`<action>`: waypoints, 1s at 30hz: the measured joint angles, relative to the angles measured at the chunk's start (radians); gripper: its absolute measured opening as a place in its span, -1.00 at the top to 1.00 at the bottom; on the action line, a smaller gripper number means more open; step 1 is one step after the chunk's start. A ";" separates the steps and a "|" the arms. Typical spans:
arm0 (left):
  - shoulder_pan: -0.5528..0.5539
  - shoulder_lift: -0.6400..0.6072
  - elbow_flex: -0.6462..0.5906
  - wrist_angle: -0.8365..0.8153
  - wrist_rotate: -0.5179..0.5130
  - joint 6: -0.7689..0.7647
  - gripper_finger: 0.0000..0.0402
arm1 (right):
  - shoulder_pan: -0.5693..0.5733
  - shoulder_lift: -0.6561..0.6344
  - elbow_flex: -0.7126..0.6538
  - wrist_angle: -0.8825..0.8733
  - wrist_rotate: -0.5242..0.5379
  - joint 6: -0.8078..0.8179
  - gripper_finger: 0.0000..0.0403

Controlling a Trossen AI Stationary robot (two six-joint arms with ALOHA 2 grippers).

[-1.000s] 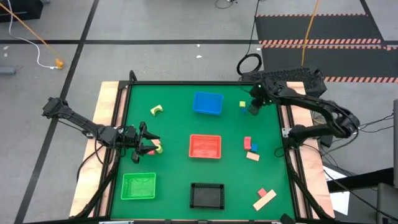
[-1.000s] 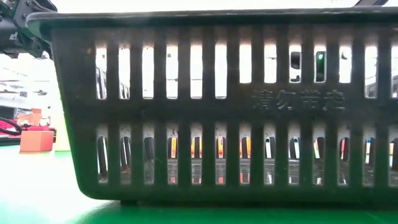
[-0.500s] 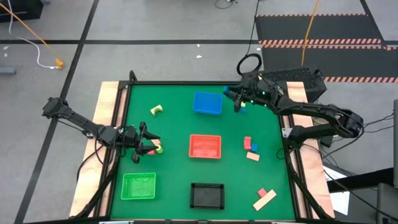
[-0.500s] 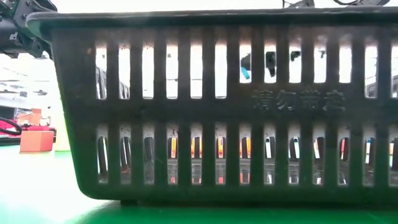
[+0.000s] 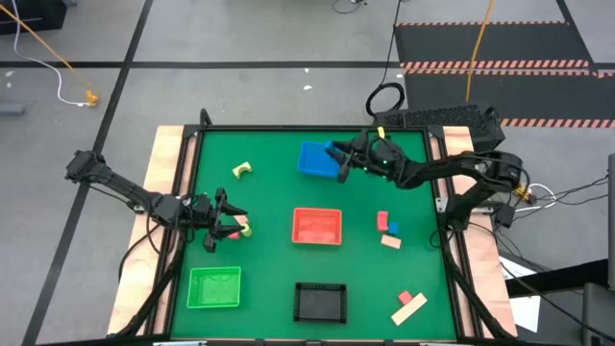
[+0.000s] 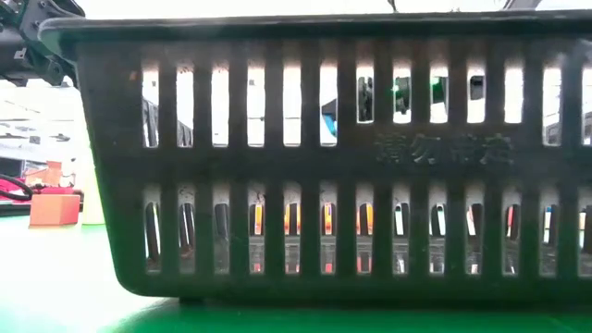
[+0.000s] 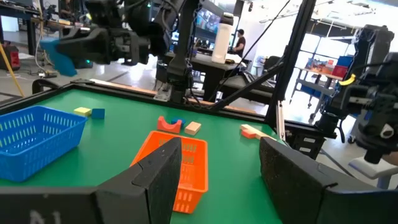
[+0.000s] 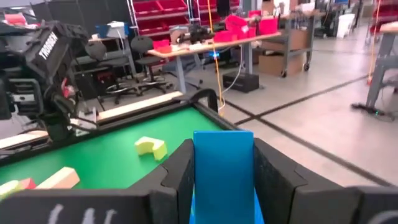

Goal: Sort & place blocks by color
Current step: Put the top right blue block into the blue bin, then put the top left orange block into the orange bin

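Blue wood fills the gap between the right gripper's (image 8: 224, 186) fingers: it is clamped on a blue block (image 8: 222, 171), seen plainly in the right wrist view. In the high view the right gripper (image 5: 338, 159) holds this blue block (image 5: 336, 151) above the right edge of the blue bin (image 5: 315, 160).

The left gripper (image 5: 234, 219) sits at the left side of the green table (image 5: 269, 202), fingers spread, with nothing seen between them in the left wrist view. A yellow piece and a pink piece (image 5: 240, 230) lie just beside its tips.

A yellow arch (image 5: 241, 170) lies left of the blue bin. The red bin (image 5: 317, 227) stands mid-table. Right of it lie a pink, blue and tan cluster (image 5: 387, 229). Near the front right corner lie a pink block (image 5: 405, 298) and a tan bar (image 5: 409, 309). The green bin (image 5: 214, 287) and black bin (image 5: 319, 302) stand along the front.
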 joint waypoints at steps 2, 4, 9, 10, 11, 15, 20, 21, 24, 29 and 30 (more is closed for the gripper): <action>0.000 0.000 0.000 0.000 0.000 0.000 -0.09 | 0.000 0.038 0.000 0.020 0.000 0.014 0.44; 0.000 0.000 0.000 0.000 0.000 0.000 -0.09 | 0.000 0.070 0.000 0.020 0.001 0.037 0.44; 0.000 0.000 0.000 0.000 0.000 0.000 -0.09 | -0.002 0.137 0.000 0.022 0.002 0.102 0.40; 0.000 0.000 0.000 0.000 0.000 0.000 -0.09 | -0.002 0.143 0.000 0.024 0.006 0.107 0.36; 0.000 0.000 0.000 0.000 0.000 0.000 -0.09 | -0.002 0.148 0.000 0.030 0.023 0.112 0.32; 0.000 0.000 0.000 0.000 0.000 0.000 -0.09 | -0.007 0.150 0.001 0.046 0.052 0.114 0.22; 0.000 0.000 0.000 0.000 0.000 0.000 -0.09 | -0.009 0.150 0.001 0.046 0.049 0.134 0.21; 0.000 0.000 0.000 0.000 0.000 0.000 -0.09 | -0.009 0.150 0.001 0.045 0.049 0.132 0.22; 0.000 0.000 0.000 0.000 0.000 0.000 -0.09 | -0.009 0.150 0.001 0.045 0.047 0.112 0.24; 0.000 0.000 0.000 0.000 0.000 0.000 -0.09 | 0.013 0.150 0.001 0.042 0.046 0.094 0.23; 0.000 0.000 0.000 0.000 0.000 0.000 -0.09 | 0.019 0.149 0.001 0.040 0.037 0.120 0.22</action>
